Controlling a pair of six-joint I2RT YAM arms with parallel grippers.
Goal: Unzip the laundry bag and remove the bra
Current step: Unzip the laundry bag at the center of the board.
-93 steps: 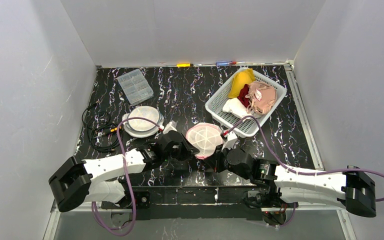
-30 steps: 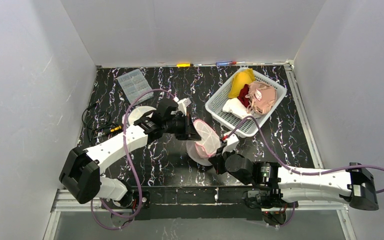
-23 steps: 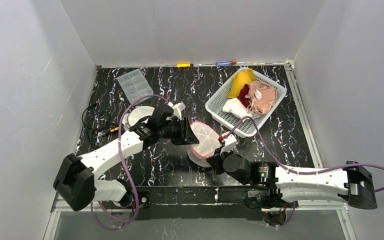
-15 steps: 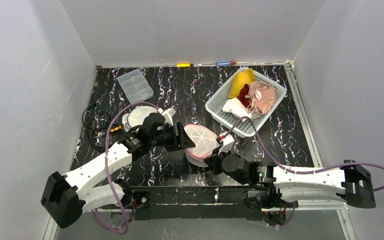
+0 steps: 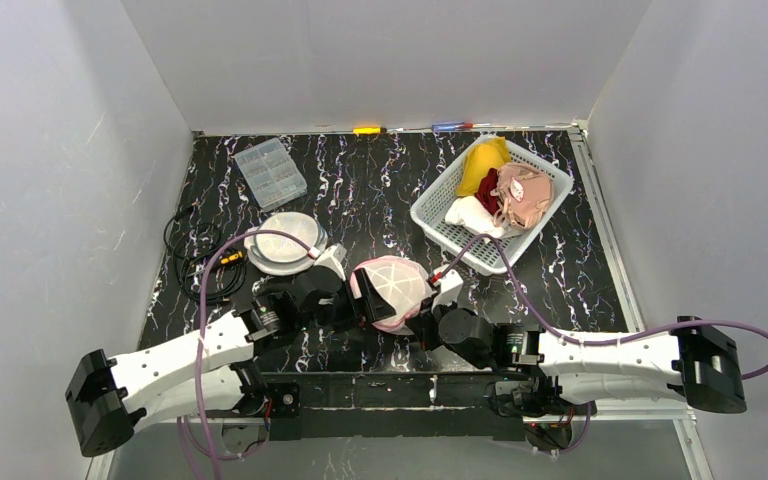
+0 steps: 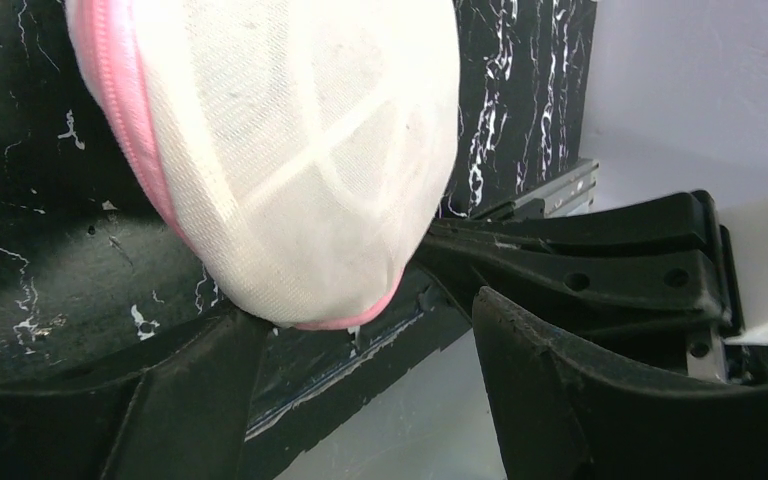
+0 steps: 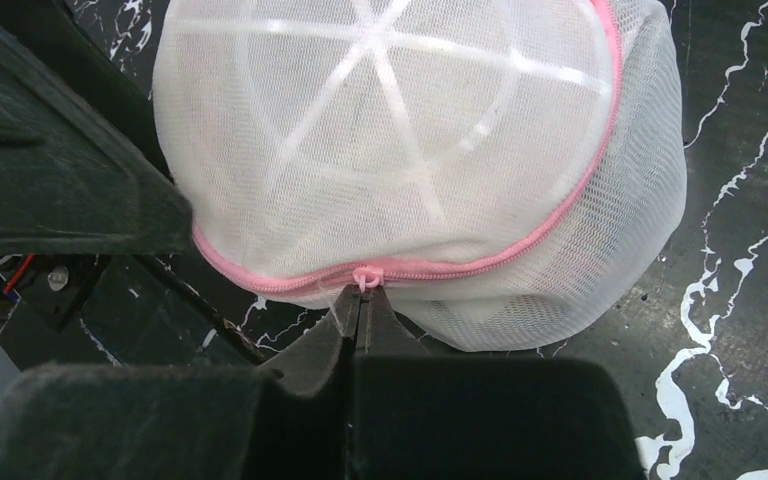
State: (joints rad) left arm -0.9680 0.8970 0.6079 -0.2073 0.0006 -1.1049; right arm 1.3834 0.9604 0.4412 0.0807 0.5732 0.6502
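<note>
Shifted nearward since earlier: left gripper (image 6: 360, 340), jaws now released, spread beside laundry bag (image 5: 390, 290). Right gripper (image 7: 358, 300): clenched on zipper pull (image 7: 364, 277). Bag: near-centre, between grippers. Recommended: left re-clamps mesh beside zip, then right draws pull along seam.

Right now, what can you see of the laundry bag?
The laundry bag is a round, domed pouch of white mesh with white ribs fanning from its centre and a pink zip around its rim, closed where visible. It lies tilted on the table, between the arms. The right gripper pinches the zip pull; the left gripper stands open close beside it.
</note>
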